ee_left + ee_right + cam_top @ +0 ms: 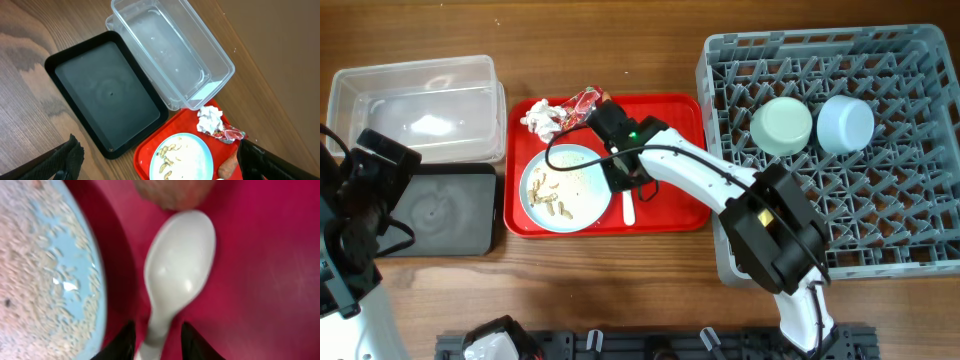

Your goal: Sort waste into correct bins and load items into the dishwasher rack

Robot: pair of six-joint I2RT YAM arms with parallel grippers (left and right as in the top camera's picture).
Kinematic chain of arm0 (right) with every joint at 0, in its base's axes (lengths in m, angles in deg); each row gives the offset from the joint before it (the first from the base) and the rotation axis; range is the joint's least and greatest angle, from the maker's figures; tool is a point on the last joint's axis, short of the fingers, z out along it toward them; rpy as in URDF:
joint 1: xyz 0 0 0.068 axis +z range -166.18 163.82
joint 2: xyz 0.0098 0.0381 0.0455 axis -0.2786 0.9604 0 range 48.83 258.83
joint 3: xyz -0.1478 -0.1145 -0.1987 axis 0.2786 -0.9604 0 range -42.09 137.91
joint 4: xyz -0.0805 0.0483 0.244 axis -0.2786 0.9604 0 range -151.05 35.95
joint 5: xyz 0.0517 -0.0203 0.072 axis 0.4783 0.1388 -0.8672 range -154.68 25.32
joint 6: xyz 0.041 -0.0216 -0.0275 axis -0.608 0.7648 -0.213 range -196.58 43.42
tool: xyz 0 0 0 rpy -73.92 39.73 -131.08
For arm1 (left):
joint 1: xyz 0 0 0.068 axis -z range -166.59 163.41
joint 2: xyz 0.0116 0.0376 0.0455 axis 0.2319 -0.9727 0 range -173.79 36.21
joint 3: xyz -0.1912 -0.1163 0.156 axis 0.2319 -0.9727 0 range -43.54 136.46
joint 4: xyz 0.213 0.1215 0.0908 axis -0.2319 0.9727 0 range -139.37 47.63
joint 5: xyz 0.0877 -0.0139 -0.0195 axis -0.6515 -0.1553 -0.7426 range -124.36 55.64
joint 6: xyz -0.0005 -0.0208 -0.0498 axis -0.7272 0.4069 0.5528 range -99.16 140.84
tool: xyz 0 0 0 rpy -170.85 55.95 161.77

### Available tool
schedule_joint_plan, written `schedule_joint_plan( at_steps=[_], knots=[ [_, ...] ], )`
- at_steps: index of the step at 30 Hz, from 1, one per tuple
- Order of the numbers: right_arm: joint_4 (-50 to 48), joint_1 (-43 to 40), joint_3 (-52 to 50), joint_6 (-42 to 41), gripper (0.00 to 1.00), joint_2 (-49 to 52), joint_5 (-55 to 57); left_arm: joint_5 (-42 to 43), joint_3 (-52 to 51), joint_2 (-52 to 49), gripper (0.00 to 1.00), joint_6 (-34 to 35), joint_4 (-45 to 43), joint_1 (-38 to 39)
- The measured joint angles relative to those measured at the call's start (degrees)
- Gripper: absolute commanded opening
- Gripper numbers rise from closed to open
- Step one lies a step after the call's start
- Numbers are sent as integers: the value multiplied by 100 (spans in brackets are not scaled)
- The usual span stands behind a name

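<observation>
Red serving tray (670, 215) sits mid-surface. The pale-blue plate (560, 187) is in its near-left corner and carries pale beige food scraps (552, 196). The crumpled white tissue (542, 120) and the red foil wrapper (582, 103) lie along the tray's far edge, touching each other. The white spoon (175, 270) lies flat on the tray just right of the plate, bowl-end close to the sausage piece (172, 192). The right claw (157, 330) is low over the tray and straddles the spoon handle, narrowly parted, with a strip of red showing at one finger. It has no firm pinch. The left claw (159, 142) hangs spread wide and empty above the surface's left side. The clear tub (415, 105) is in the far-left corner, with the black tray (445, 210) against its near side. The grey rack (830, 220) fills the right edge, with two bowls (782, 125) side by side near its far edge.
</observation>
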Motion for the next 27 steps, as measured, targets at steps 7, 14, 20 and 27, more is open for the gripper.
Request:
schedule_joint_plan(
  at_steps=[7, 14, 20, 27],
  knots=[
    [354, -59, 0, 0, 11, 0, 315, 0, 2, 0, 100, -2, 2, 0],
    [380, -160, 0, -155, 7, 0, 363, 0, 2, 0, 100, -2, 0, 0],
    [522, -492, 2, -94, 4, -13, 361, 0, 0, 0, 100, -2, 0, 0],
    [549, -1108, -17, 28, 4, -920, 365, 0, 2, 0, 100, -2, 0, 0]
  ],
)
